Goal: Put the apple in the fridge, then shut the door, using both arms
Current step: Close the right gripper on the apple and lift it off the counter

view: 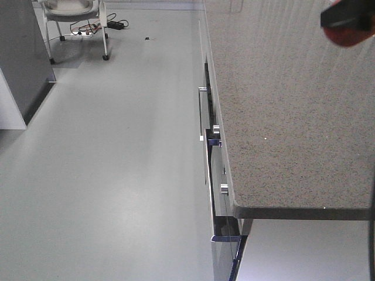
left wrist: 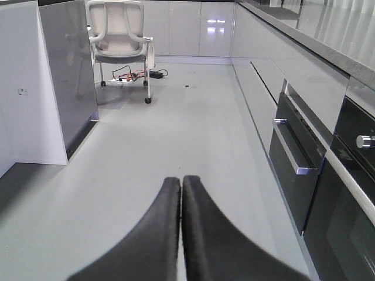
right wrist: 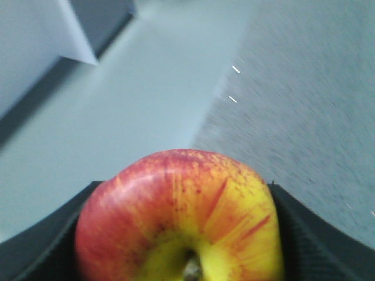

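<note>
Right gripper (right wrist: 181, 240) clamped on the apple (right wrist: 179, 196), fingers (right wrist: 319, 234) on either side of it (stem end faces the camera). Speckled counter (right wrist: 304, 105) lies beyond the fingers to the right. Left gripper (left wrist: 180, 182) is pressed tight together with nothing between. Grey floor (left wrist: 176, 129) ahead of its tips, oven handle (left wrist: 293, 155) to their right, white chair (left wrist: 120, 35) far ahead.

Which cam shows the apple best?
Right wrist: the apple fills the lower frame, red and yellow, stem visible, held between the right gripper's fingers. Exterior front shows only a red sliver at the top right edge. Left wrist shows none of it.
</note>
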You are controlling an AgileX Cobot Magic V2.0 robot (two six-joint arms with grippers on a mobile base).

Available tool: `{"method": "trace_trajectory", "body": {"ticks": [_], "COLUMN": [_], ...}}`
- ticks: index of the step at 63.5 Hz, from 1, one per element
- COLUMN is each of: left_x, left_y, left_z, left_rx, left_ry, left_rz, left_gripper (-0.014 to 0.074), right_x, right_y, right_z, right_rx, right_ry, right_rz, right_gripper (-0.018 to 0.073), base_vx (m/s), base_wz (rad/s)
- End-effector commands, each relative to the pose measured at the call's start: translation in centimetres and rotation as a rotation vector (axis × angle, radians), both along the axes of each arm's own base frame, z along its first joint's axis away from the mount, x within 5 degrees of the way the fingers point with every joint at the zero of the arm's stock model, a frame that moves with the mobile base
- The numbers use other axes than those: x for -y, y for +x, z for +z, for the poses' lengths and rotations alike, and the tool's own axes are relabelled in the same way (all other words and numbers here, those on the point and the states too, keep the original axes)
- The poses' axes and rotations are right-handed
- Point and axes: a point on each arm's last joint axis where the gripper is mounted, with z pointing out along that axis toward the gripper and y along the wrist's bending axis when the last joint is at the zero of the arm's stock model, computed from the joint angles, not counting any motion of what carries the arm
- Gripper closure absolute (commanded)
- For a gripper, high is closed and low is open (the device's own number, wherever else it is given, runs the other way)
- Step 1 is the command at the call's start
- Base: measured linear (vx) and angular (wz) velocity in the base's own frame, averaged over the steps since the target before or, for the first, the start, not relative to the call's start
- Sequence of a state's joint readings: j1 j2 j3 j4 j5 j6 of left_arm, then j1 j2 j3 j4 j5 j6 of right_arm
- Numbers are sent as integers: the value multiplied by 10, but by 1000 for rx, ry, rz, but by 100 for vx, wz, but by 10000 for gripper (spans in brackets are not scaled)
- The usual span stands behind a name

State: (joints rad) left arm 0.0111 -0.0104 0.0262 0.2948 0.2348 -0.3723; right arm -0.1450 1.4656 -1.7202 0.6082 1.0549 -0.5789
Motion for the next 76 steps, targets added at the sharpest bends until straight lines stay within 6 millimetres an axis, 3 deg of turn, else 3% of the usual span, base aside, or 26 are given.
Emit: {"method": "trace_trajectory", "body": {"ticks": [1, 9, 37, 76], "left_x": [2, 2, 2, 2], "left_y": [1, 1, 1, 1], "left_z": [-1, -1, -1, -1], "left_rx": [51, 51, 51, 51], "left_ry": [-5, -5, -5, -5], "left_rz": [-23, -23, -23, -23], "left_gripper": [603, 603, 603, 603], "right_x": [-15, -25, -39, -39], "right_y": [-48, -90, -174, -176], "right_z": [43, 61, 85, 86], "right_rx": [146, 177, 258, 263], "right_ry": [36, 40, 6, 8], "right_rz": [90, 157, 183, 186], "right_gripper": [567, 566, 563, 563], "base_vx": [0, 0, 0, 0], "base_wz": [0, 0, 0, 0]}}
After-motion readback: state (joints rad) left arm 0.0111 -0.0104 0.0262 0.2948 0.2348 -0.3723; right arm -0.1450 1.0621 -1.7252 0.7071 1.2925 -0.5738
